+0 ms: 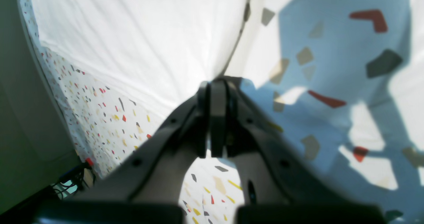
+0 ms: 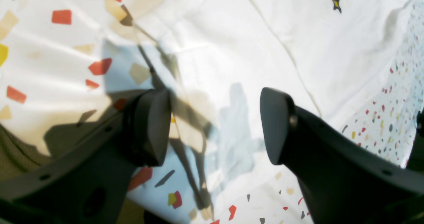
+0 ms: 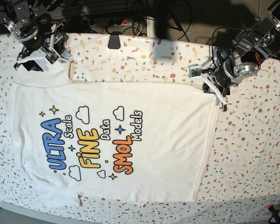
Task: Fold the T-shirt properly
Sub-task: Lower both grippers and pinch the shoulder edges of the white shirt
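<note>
The white T-shirt (image 3: 144, 100) lies spread flat on the table, print up, with "ULTRA FINE SMOL" running sideways. My left gripper (image 3: 220, 104) is at the shirt's far right corner. In the left wrist view that gripper (image 1: 217, 85) is shut on the T-shirt (image 1: 132, 35), whose cloth rises taut from the tips. My right gripper (image 3: 30, 63) is at the shirt's far left corner. In the right wrist view it (image 2: 215, 128) stands open just above the T-shirt (image 2: 331, 45) with nothing between its fingers (image 2: 152, 128).
The speckled tablecloth (image 3: 252, 154) covers the whole table and shows on all sides of the shirt. Cables and a black clamp (image 3: 114, 40) sit along the back edge. A red clamp (image 3: 270, 207) is at the front right corner.
</note>
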{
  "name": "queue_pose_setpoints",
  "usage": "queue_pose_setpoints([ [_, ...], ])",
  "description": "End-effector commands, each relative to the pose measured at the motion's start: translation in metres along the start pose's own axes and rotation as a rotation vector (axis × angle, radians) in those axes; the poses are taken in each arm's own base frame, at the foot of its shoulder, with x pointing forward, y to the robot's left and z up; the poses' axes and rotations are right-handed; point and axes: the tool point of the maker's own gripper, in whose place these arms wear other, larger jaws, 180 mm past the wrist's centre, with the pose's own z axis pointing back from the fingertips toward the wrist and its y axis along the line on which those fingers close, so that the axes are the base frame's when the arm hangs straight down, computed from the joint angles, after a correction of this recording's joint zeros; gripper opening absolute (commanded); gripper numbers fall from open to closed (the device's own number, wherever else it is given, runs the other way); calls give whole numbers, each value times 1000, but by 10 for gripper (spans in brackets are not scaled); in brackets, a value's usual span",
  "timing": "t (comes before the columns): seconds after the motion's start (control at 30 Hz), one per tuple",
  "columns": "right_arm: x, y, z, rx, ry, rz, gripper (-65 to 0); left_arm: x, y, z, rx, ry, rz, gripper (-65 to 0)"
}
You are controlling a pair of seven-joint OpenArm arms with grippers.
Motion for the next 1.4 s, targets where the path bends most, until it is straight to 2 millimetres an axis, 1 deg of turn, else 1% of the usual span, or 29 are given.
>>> queue_pose_setpoints([
  [0.0, -12, -7, 2, -20, 50, 27, -237, -8, 7, 3, 12, 26, -9, -650],
  [0.07, -11, -10, 2, -38, 49, 16, -253, -8, 7, 3, 13, 26, -10, -650],
  [0.17, -11, -13, 2, -55, 48, 8, -340, -8, 7, 3, 12, 26, -10, -650],
  [0.23, -11, -13, 2, -55, 46, 8, -377, -8, 7, 3, 13, 26, -10, -650],
  [0.3, -11, -13, 2, -55, 45, 8, -392, -8, 7, 3, 12, 25, -10, -650],
  [0.4, -10, -13, 2, -56, 42, 8, -397, -8, 7, 3, 12, 25, -10, -650],
  [0.43, -10, -13, 2, -56, 42, 8, -420, -8, 7, 3, 13, 25, -10, -650],
  [0.53, -6, -13, 2, -55, 16, 9, -531, -8, 7, 3, 13, 25, -10, -650],
  [0.57, -4, -13, 2, -55, 7, 10, -552, -8, 7, 3, 13, 25, -10, -650],
  [0.67, -2, -14, 2, -57, -6, 9, -567, -8, 7, 3, 13, 25, -10, -650],
  [0.77, -2, -20, 2, -95, -6, -5, -571, -8, 7, 3, 12, 24, -9, -650],
  [0.87, -2, -23, 2, -108, -7, -11, -650, -8, 7, 3, 13, 24, -9, -650],
  [1.2, -1, -23, 3, -108, -8, -10, -650, -8, 7, 3, 13, 24, -10, -650],
  [1.37, 6, -27, 7, -118, -9, -23, -650, -9, 9, 3, 17, 26, -11, -650],
])
